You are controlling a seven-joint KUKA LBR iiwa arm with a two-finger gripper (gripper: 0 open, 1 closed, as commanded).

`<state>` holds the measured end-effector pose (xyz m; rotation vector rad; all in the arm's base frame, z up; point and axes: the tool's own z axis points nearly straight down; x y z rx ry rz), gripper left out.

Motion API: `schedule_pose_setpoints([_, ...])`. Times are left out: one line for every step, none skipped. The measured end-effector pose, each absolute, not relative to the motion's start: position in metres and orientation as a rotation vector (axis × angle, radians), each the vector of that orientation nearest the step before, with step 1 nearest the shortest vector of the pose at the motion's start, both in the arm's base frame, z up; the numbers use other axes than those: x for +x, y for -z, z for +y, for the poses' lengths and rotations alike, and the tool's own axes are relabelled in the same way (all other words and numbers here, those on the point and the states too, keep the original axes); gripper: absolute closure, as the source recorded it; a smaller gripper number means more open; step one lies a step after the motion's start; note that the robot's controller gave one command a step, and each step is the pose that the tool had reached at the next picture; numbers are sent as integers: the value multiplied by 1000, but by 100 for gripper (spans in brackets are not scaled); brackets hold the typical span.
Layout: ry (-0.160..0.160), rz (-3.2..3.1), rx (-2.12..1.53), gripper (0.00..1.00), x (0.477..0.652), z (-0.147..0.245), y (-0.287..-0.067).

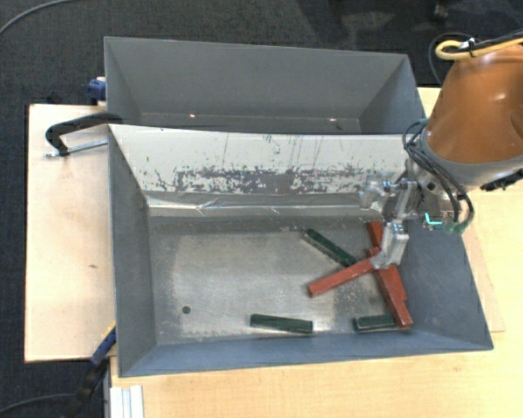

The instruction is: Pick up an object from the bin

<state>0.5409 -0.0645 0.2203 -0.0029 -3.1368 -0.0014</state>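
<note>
The grey bin (127, 233) sits on a pale table (65, 233), with its few things gathered in the right half of its floor. My arm enters from the right under its orange cover (484, 103). My end effector (390, 255) hangs low at the bin's right side, near the right wall. Whether it is apart or together cannot be told from this angle, and nothing is seen clamped in it. Its tip stands at the spot where a long red bar (340, 280), lying slantwise toward the left, meets a second red bar (396, 299) running toward the front wall. A short red piece (376, 233) shows just beside the tip. Three dark green bars lie around: one (329, 246) behind the long red bar, one (281, 324) by the front wall, and one (372, 323) touching the second red bar's front end.
</note>
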Motion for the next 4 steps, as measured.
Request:
schedule_pose_setpoints([4,-3130,168,0,515,-35,-71])
schedule_pose_setpoints([0,-3138,239,0,520,-56,-71])
schedule_pose_setpoints([0,-3136,242,100,519,-56,-71])
schedule_pose_setpoints([-2,-3145,249,100,510,-46,-228])
